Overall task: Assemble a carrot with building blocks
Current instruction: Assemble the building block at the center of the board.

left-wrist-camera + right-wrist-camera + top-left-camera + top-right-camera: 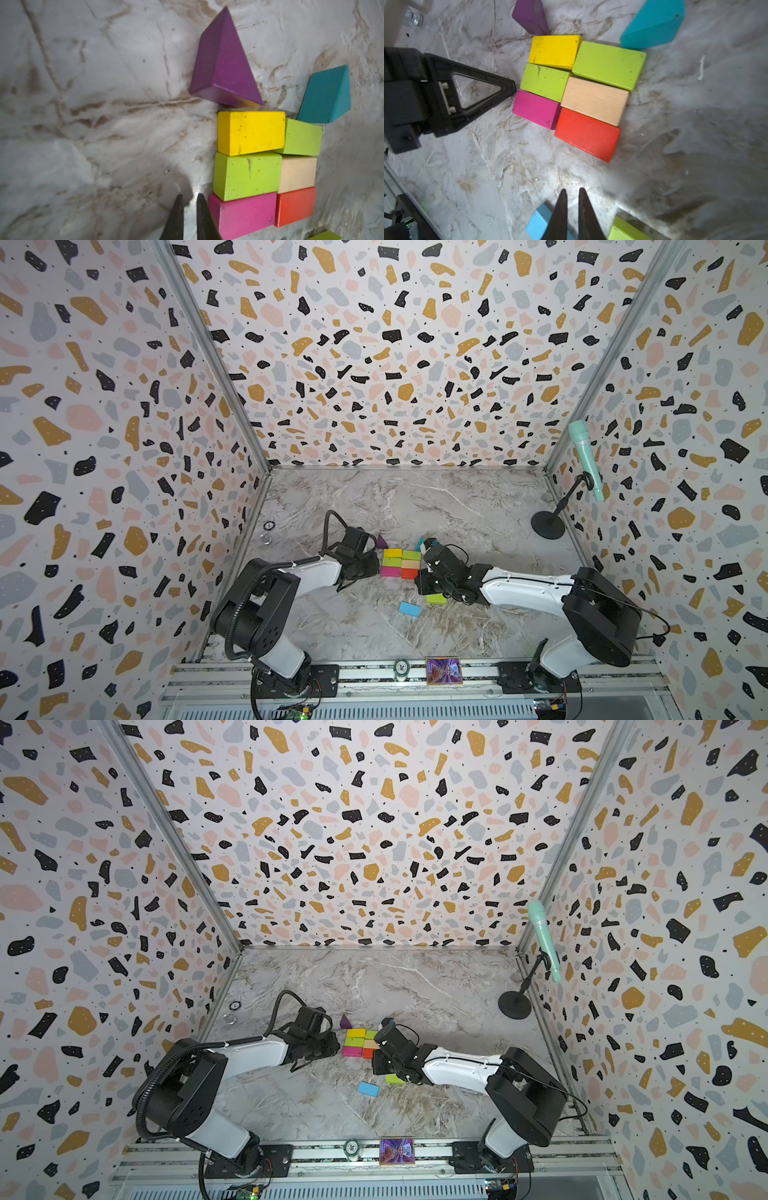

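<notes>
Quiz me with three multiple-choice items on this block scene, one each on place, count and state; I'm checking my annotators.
1. The purple wedge lies nearest the: A yellow brick, B red brick, C magenta brick.
2. Bricks packed in the grid: A four, B six, C eight.
3. The blue brick: A sits on the grid, B lies flat apart from it, C stands on end.
Answers: 1 A, its corner nearly meets the yellow brick's edge; 2 B, three rows of two; 3 B, it lies flat, clear of the rows.
</notes>
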